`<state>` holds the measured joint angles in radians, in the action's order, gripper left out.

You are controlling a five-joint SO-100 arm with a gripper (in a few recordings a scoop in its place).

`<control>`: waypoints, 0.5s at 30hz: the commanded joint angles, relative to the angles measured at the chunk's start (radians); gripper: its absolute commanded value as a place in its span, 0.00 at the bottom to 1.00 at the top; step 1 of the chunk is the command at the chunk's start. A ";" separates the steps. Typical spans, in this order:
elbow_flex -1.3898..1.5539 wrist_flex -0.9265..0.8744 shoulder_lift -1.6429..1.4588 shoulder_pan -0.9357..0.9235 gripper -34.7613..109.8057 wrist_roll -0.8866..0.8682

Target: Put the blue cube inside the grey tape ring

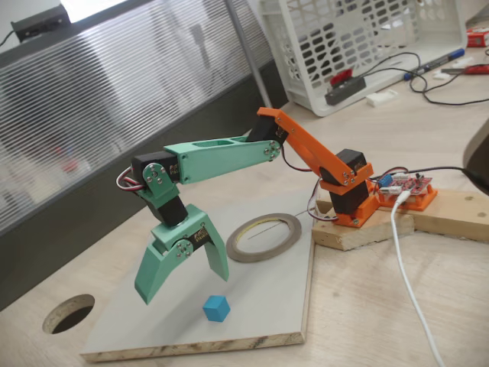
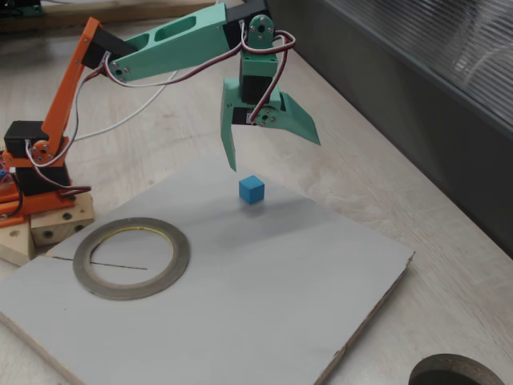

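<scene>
The blue cube [image 1: 216, 308] [image 2: 251, 189], a small matte sky-blue block with crisp edges, sits on a pale grey laminated board [image 1: 267, 298] [image 2: 264, 305] whose raw chipboard edge shows along the front. The board lies on a light wood-grain tabletop [image 1: 428, 306] [image 2: 353, 176]. The grey tape ring [image 1: 264, 237] [image 2: 131, 257], a thin flat silvery roll with a wide hollow centre, rests flat on the same board, well apart from the cube, nearer the arm's base.

The gripper [image 1: 183, 283] [image 2: 272, 156] hangs above the board with its mint-green plastic jaws spread wide apart and empty, tips pointing down; the cube lies below and a little to one side of them, touched by neither finger. The fingers are long, tapering wedges. The forearm is the same mint green, the upper arm and base orange, with black servos at the joints and thin red, white and black wires looping between them. The base is fixed to a pale wooden block [image 1: 359, 229] [image 2: 48, 228].

A dark round hole [image 1: 69, 313] [image 2: 457, 373] is cut through the tabletop beyond the board's edge. In a fixed view a white plastic lattice basket [image 1: 359, 46] stands behind the arm.
</scene>
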<state>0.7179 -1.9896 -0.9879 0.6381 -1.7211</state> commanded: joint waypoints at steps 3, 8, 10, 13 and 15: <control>0.014 -0.023 -0.063 0.015 0.94 -0.015; 0.014 -0.023 -0.061 0.014 0.93 -0.017; 0.014 -0.023 -0.061 0.014 0.93 -0.017; 0.014 -0.023 -0.061 0.014 0.93 -0.017; 0.014 -0.023 -0.060 0.014 0.93 -0.017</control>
<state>0.7179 -1.9896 -0.9879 0.6381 -1.7211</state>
